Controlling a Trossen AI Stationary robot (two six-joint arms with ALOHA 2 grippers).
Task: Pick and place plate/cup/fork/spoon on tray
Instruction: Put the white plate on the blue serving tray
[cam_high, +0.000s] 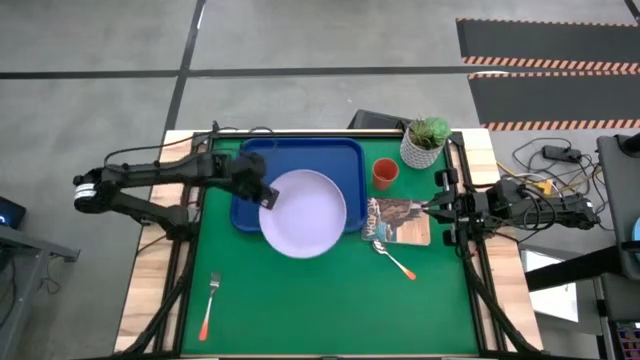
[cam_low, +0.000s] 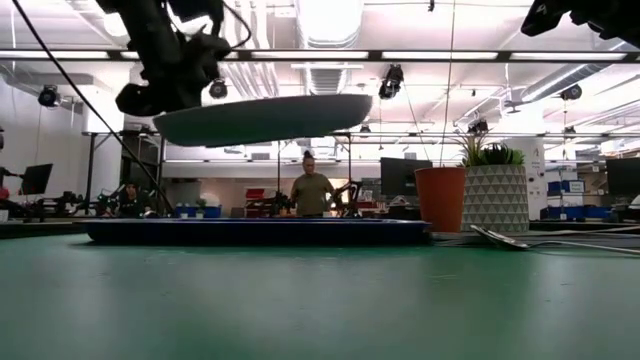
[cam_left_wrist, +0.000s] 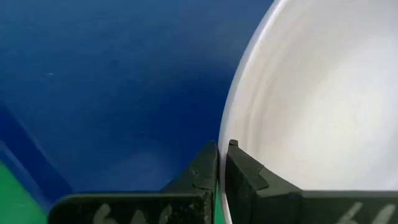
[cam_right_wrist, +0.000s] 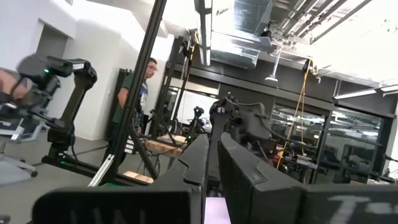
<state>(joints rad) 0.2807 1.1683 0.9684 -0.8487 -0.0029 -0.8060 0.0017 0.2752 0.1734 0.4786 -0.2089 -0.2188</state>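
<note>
The pale plate (cam_high: 303, 212) hangs in the air over the blue tray (cam_high: 300, 160) and the tray's near rim. My left gripper (cam_high: 268, 197) is shut on its left rim. In the low view the plate (cam_low: 265, 118) floats well above the tray (cam_low: 255, 232). The orange cup (cam_high: 385, 173) stands on the green mat to the right of the tray. The spoon (cam_high: 393, 258) lies on the mat near the booklet, and the fork (cam_high: 210, 305) lies at the near left. My right gripper (cam_high: 432, 208) waits shut at the table's right edge, raised and holding nothing. My left gripper pinches the plate's rim (cam_left_wrist: 225, 134) on its left side between its two fingers, which show shut on it in the left wrist view. The fingers (cam_left_wrist: 205, 171) come slanting down from the table's left. The plate is lifted clear, nearly level, its right side slightly higher.
A white pot with a green plant (cam_high: 425, 143) stands at the far right behind the cup. A printed booklet (cam_high: 398, 220) lies right of the tray. In the low view a person (cam_low: 312, 190) stands in the room beyond the table.
</note>
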